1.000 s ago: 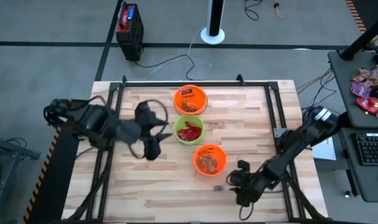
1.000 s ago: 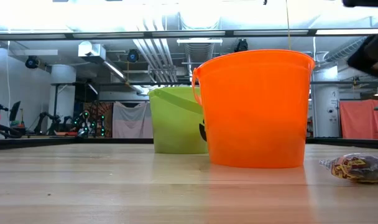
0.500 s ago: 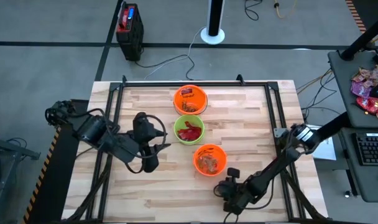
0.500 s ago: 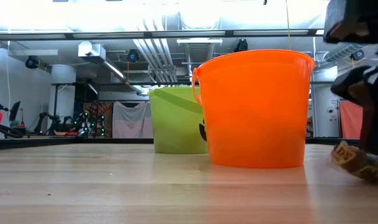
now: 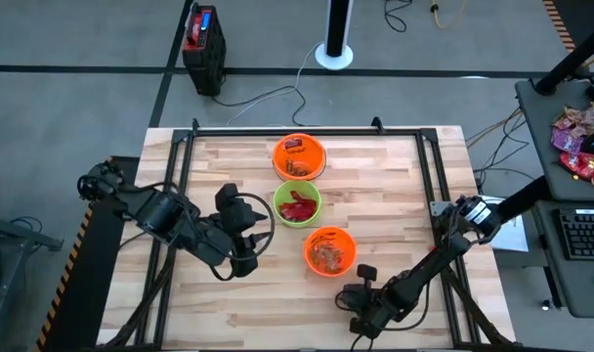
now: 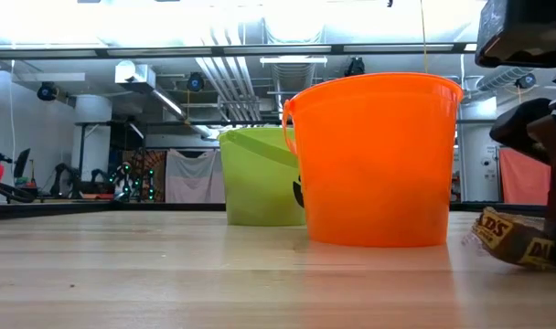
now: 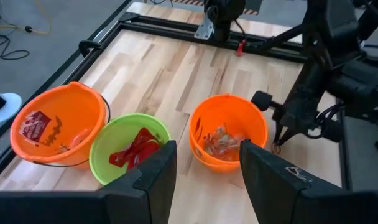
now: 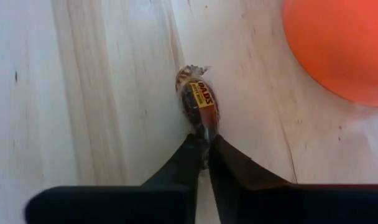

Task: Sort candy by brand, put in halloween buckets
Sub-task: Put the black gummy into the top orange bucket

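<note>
The right gripper (image 8: pixel 204 144) is down at the bench (image 5: pixel 395 196), near its front edge, with its fingers pinched shut on the end of a small brown wrapped candy (image 8: pixel 199 102) that lies on the wood just beside the nearest orange bucket (image 5: pixel 329 250). The green bucket (image 5: pixel 297 203) and the far orange bucket (image 5: pixel 298 156) stand in a row behind it. The left gripper (image 7: pixel 204 171) hovers beside the buckets, fingers apart and empty.
</note>
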{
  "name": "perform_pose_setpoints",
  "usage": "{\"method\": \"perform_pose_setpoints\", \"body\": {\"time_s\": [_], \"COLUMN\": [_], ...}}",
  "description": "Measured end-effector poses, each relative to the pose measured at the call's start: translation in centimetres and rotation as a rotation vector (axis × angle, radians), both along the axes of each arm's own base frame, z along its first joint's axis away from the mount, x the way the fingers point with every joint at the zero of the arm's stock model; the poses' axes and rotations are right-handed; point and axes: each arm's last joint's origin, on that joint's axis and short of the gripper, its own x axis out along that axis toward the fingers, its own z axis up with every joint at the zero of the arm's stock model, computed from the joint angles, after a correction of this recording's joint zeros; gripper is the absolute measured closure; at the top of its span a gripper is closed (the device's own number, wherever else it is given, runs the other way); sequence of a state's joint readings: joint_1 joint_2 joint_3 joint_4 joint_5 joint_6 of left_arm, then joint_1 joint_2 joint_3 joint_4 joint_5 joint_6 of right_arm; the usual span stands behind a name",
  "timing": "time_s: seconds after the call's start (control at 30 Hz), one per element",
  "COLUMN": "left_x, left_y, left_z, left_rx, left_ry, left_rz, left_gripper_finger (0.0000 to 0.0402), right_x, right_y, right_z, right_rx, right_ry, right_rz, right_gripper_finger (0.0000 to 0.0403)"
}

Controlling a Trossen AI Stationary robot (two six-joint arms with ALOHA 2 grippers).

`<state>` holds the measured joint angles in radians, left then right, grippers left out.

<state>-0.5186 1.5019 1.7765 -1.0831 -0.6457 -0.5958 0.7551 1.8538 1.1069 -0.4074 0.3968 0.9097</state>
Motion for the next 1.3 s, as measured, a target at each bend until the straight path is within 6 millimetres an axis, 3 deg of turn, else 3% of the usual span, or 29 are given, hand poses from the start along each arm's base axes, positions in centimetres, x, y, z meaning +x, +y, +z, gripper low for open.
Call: {"method": "perform_pose_setpoints", "body": {"time_s": [0.23, 0.4, 0.53, 0.67, 0.83, 1.07, 1.3], "left_x": [0.3, 0.5, 0.8, 1.1, 1.4, 1.4, 0.3], "left_y": [-0.2, -0.4, -0.6, -0.7, -0.8, -0.8, 0.0], "left_z": [-0.6, -0.7, -0.4, -0.1, 0.2, 0.3, 1.2], "left_rx": [0.008, -0.002, -0.001, 0.035, 0.078, 0.11, 0.14], "left_ry": [0.025, 0.018, -0.019, -0.052, -0.078, -0.073, -0.101], "left_rz": [0.003, 0.003, -0.014, -0.026, -0.066, -0.087, -0.037], "left_gripper_finger": [0.0243, 0.0243, 0.0243, 0.0243, 0.0243, 0.0243, 0.0243], "right_x": [-0.5, -0.1, 0.3, 0.8, 1.8, 3.6, 4.7], "right_y": [0.2, 0.8, 0.0, -2.0, -5.1, -10.2, -17.0], "right_z": [1.6, 7.0, 11.7, 15.8, 19.1, 21.6, 23.8], "right_rx": [0.03, 0.093, 0.068, -0.031, -0.167, -0.274, -0.17], "right_ry": [-0.018, -0.17, -0.313, -0.449, -0.545, -0.63, -0.692], "right_rz": [0.003, 0.063, 0.101, 0.111, 0.056, -0.048, -0.16], "right_gripper_finger": [0.0394, 0.0394, 0.0394, 0.0394, 0.0394, 0.0394, 0.0394]}}
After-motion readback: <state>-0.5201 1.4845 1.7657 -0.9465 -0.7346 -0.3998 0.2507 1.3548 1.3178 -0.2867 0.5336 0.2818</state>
